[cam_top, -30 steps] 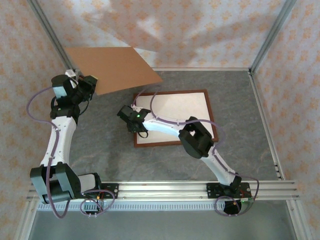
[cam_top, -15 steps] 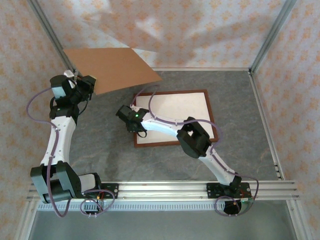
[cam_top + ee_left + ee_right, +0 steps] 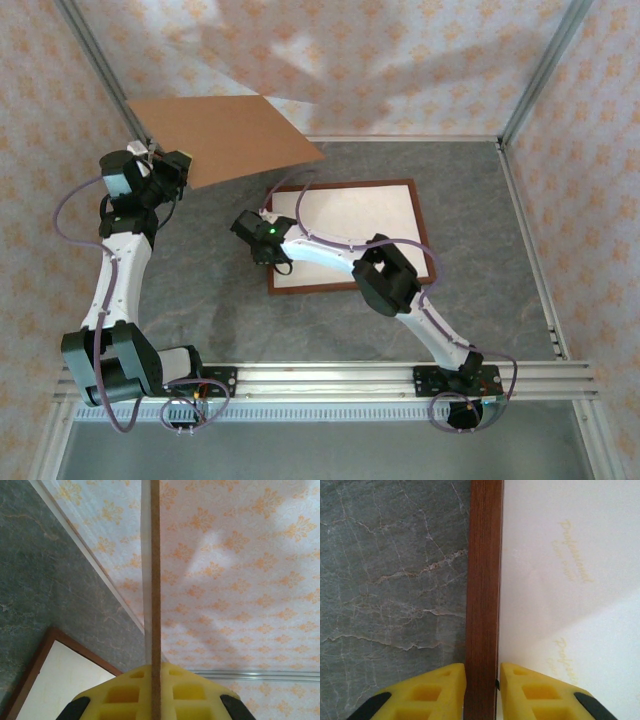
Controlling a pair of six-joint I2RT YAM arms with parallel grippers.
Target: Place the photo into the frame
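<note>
Frame (image 3: 423, 228): laid flat on the grey table (image 3: 200, 270) just right of centre in the top view, its long axis running left to right.
Photo (image 3: 370, 215): seated inside the frame with its white back up; faint lettering is seen in the right wrist view (image 3: 570, 580).
Right gripper (image 3: 265, 245): clamped across the frame's left rail (image 3: 483, 580), one yellow finger on each side.
Left gripper (image 3: 170, 165): closed on the edge of the brown backing board (image 3: 225, 135), which is held raised at upper left.
Change: the right gripper is shifted slightly leftward; frame and board are unmoved.
</note>
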